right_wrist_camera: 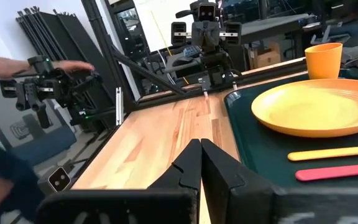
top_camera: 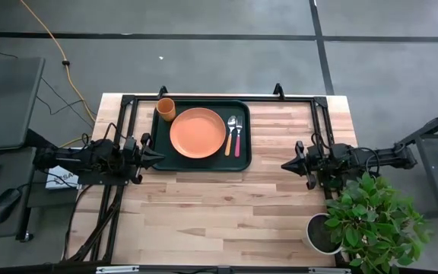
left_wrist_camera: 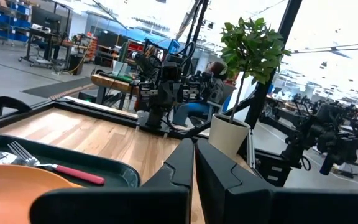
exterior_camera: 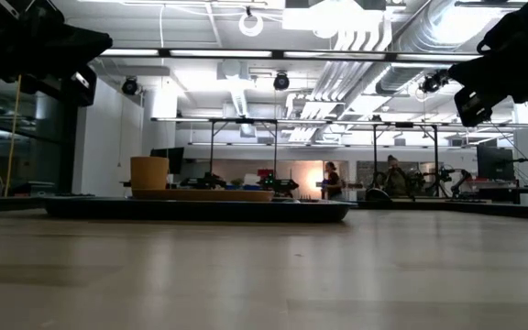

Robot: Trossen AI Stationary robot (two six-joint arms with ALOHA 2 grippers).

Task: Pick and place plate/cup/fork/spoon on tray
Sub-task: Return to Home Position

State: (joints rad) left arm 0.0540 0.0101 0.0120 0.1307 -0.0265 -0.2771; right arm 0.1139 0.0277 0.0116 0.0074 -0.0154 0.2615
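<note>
Nearest the lens, the left pincer (left_wrist_camera: 194,146) shows two dark fingers pressed together with nothing between them. It hangs above the left side of the bench (top_camera: 226,213), its tip by the corner of the tray (top_camera: 204,164) nearest that arm. The right pincer (right_wrist_camera: 200,144) is likewise pressed together and empty. It hangs over the right side of the bench, well apart from the tray and aimed across bare wood toward it.

The dark green tray lies at the far middle of the bench and carries everything. The plate (top_camera: 197,133) sits at its centre. The cup (top_camera: 166,109) stands upright in the far left corner, just beside the plate. The spoon (top_camera: 230,135) and fork (top_camera: 239,137) lie side by side to the plate's right, handles toward the near edge.

All four pieces appear placed, so the step in hand looks like the retreat to rest. The next move likely calls only for both arms to settle clear of the tray without dipping toward it.
</note>
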